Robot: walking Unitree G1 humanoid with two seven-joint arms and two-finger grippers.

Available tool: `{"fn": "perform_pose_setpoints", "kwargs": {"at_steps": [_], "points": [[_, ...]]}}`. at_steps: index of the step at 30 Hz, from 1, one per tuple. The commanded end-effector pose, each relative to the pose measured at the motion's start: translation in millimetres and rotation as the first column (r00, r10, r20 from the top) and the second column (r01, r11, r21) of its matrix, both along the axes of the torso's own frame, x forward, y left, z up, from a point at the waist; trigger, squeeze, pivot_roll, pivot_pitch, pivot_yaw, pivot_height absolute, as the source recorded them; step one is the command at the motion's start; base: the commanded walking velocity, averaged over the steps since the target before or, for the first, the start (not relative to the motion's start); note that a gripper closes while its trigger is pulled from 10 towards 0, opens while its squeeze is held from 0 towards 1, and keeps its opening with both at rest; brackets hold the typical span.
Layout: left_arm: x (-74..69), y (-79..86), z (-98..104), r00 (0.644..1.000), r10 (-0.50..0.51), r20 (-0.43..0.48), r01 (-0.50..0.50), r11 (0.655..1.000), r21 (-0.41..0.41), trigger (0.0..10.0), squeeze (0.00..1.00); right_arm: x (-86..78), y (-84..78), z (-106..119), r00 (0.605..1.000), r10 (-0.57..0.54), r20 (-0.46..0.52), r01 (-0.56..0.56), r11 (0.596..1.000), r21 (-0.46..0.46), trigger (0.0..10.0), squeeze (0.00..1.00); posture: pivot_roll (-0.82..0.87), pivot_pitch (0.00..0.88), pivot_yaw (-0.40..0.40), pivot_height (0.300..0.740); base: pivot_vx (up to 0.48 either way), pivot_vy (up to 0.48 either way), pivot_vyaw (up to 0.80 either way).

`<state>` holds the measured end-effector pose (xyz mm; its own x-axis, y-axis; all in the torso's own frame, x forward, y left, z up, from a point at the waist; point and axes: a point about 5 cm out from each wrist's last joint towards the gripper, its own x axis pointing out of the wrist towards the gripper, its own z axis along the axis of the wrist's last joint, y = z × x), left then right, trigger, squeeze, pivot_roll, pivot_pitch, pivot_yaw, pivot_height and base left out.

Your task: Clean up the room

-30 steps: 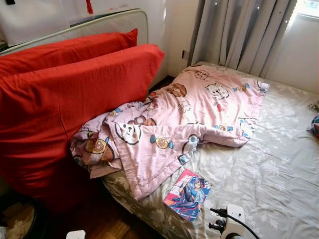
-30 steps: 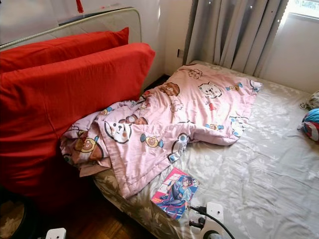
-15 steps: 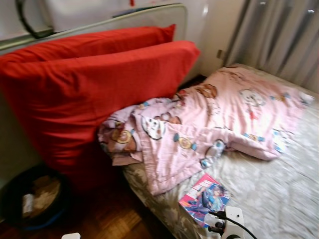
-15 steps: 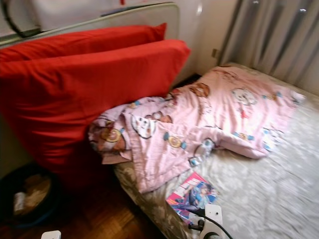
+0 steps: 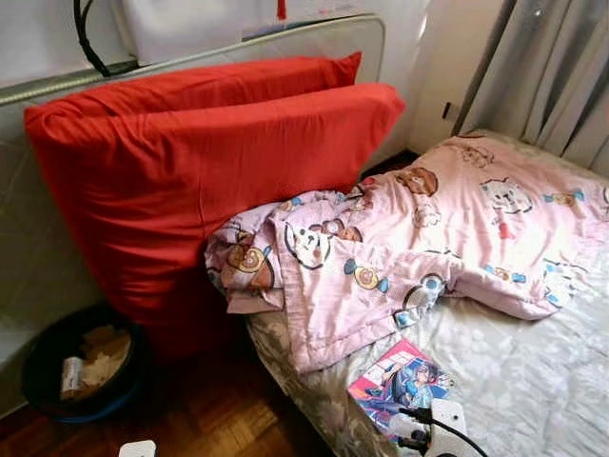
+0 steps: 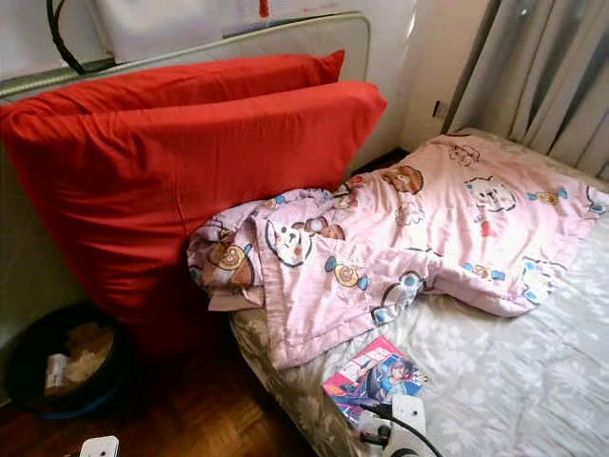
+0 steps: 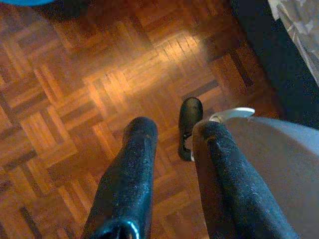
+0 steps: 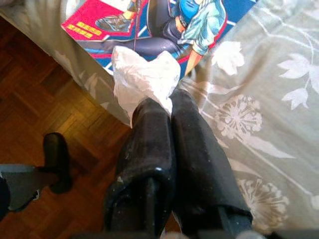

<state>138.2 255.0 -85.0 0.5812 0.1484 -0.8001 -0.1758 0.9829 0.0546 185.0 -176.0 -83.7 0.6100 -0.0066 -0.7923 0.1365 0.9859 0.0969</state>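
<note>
My right gripper (image 8: 167,102) is shut on a crumpled white tissue (image 8: 142,74), which sticks out past its fingertips. It hangs over the near edge of the bed, just above a colourful comic book (image 8: 199,20) that lies flat on the grey flowered sheet (image 8: 259,99). The same comic book (image 5: 400,381) lies by the bed's near corner, with my right wrist (image 5: 445,419) beside it. A dark round bin (image 5: 48,335) holding paper scraps stands on the floor to the left. My left gripper (image 7: 172,129) hangs open over the parquet with nothing between its fingers.
One big folded red cushion leans against the headboard between the bin and the bed. A rumpled pink cartoon blanket (image 5: 447,228) covers the bed's head end. Grey curtains (image 5: 552,76) hang at the far right. My black foot (image 7: 190,119) stands on the parquet.
The camera has turned left: the cushion and bed slid right in the picture and the bin came into view. My right wrist stays at the bottom edge by the comic book.
</note>
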Motion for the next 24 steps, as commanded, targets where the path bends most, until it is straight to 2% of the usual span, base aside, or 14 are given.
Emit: {"fn": "perform_pose_setpoints", "kwargs": {"at_steps": [1, 16, 24], "points": [[-6.1, -1.1, -3.0, 1.0, 0.012, -0.028, -0.013, 1.0, -0.01, 10.0, 0.0, 0.3, 2.5, -0.2, 1.0, 0.0, -0.006, 0.0, 1.0, 0.005, 10.0, 0.0, 0.13, 0.055, -0.062, 0.74, 0.0, 0.0, 0.0], [-5.9, -1.4, -3.1, 0.999, 0.014, -0.029, -0.014, 1.0, -0.01, 10.0, 0.0, -0.2, 3.9, -0.8, 1.0, 0.009, -0.014, -0.009, 1.0, 0.008, 10.0, 0.0, 0.14, 0.057, -0.063, 0.74, 0.0, 0.0, 0.0], [-5.3, -1.5, -3.0, 0.999, 0.013, -0.03, -0.013, 1.0, -0.011, 10.0, 0.0, 0.4, 6.2, -0.6, 1.0, 0.021, -0.013, -0.021, 1.0, 0.008, 10.0, 0.0, 0.14, 0.061, -0.06, 0.74, 0.0, 0.274, 0.0]]}}
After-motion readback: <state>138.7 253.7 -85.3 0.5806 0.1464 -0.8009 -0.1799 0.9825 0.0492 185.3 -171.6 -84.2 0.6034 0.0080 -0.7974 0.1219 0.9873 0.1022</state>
